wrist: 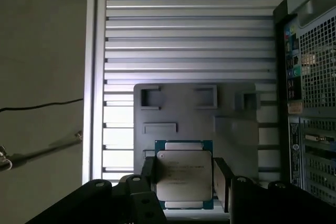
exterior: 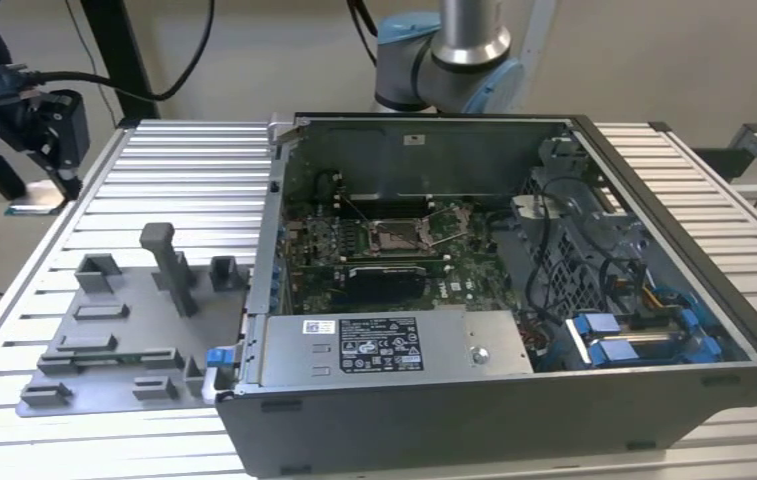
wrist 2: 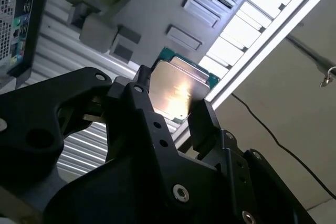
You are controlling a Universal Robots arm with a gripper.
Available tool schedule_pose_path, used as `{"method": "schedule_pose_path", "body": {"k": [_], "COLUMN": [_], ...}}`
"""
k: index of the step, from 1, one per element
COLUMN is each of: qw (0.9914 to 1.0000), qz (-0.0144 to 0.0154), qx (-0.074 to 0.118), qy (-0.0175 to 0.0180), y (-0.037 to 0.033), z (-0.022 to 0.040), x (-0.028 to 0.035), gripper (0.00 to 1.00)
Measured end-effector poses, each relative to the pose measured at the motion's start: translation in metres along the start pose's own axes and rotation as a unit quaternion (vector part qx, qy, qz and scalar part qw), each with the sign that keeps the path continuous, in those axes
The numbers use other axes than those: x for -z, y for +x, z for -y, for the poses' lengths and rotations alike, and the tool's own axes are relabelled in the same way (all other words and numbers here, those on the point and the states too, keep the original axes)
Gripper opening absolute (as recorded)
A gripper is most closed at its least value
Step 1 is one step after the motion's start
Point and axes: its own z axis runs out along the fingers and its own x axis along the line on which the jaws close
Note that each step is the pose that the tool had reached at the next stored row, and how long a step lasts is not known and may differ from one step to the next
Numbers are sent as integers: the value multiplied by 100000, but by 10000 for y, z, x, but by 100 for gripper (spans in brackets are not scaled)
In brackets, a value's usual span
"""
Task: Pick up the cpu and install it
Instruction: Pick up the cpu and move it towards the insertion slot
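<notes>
Pose: black claw [wrist: 185, 178] above the grey plastic fixture plate [wrist: 236, 135], pinching the pale silver square cpu [wrist: 184, 171] (by opposite edges).
Count: one cpu, one claw.

**Arm** [exterior: 472, 30], exterior view, beyond the tabletop's far edge: a smooth silver-grey tubular link set on rounded grey joint housings, closed off by pale blue joint caps [exterior: 408, 25].

**Gripper** [wrist 2: 170, 103], second wrist view: matte black throughout, built from thick, flat-faced link plates [wrist 2: 157, 145] with bevelled edges. One side link forms an open loop. The jaws are blunt black blocks. Bright socket-head screws [wrist 2: 180, 193] sit in round recesses, and small plain holes [wrist 2: 157, 125] run along the plates.

**Gripper** [wrist: 184, 178], first wrist view: the same black finish, with rounded knuckles bearing small pin heads [wrist: 134, 179].
</notes>
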Motion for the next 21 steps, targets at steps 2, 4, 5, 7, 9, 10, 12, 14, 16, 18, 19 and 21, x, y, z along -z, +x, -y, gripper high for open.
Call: {"method": "schedule_pose_path", "body": {"k": [2, 4, 5, 7, 9, 10, 12, 14, 16, 18, 19, 21], "qw": [100000, 100000, 100000, 100000, 100000, 100000, 100000, 100000, 100000, 100000, 100000, 100000], "qz": [4, -1, -2, -2, -3, -6, -1, 1, -4, -3, -3, -1], "qx": [5, 6, 8, 5, 2, 2, 3, 7, 7, 0, 2, 5], "qy": [-5, -3, -3, -4, -1, 0, -3, -6, -1, -2, -3, -5], "y": [-59, -120, -150, -211, -273, -302, -362, -420, -479, -543, -575, -640], "z": [-1, -3, -4, -6, -9, -10, -13, -15, -17, -20, -22, -25], "x": [2, 4, 5, 7, 10, 11, 13, 14, 17, 19, 20, 22], "gripper": [0, 0, 0, 0, 0, 0, 0, 0, 0, 0, 0, 0]}}
